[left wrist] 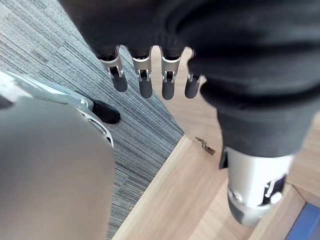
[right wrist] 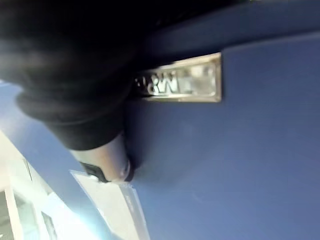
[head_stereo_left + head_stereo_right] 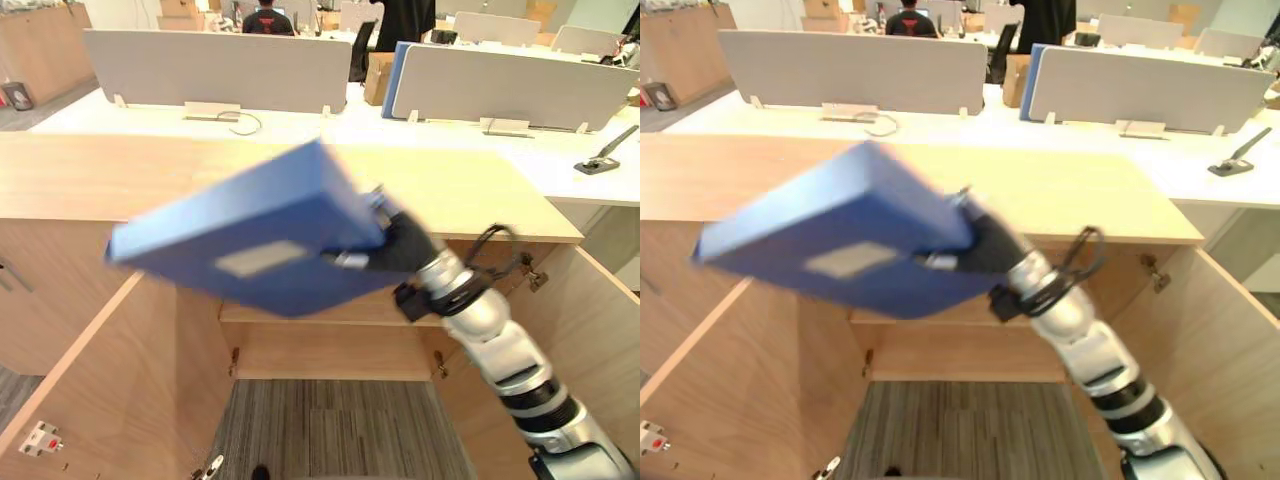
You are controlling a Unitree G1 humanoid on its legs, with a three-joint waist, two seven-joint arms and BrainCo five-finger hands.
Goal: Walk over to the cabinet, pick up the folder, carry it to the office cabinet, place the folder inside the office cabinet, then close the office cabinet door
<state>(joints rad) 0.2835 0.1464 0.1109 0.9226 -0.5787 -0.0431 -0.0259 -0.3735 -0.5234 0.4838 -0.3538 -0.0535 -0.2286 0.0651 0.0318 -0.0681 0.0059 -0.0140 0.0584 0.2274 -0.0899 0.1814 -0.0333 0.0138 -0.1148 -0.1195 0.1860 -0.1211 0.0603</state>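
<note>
Your left hand point(image 1: 145, 82) hung above the grey carpet point(image 1: 45, 45), its fingers straight, slightly apart and holding nothing. The cabinet's left door point(image 3: 85, 395) stood open. The blue folder point(image 3: 250, 235) was in the air, tilted, in front of the open cabinet point(image 3: 480, 190) and across the front edge of its wooden top. Your right hand point(image 3: 398, 250) had its fingers clamped on the folder's right edge. Further right, the other door point(image 3: 590, 330) stood open too.
</note>
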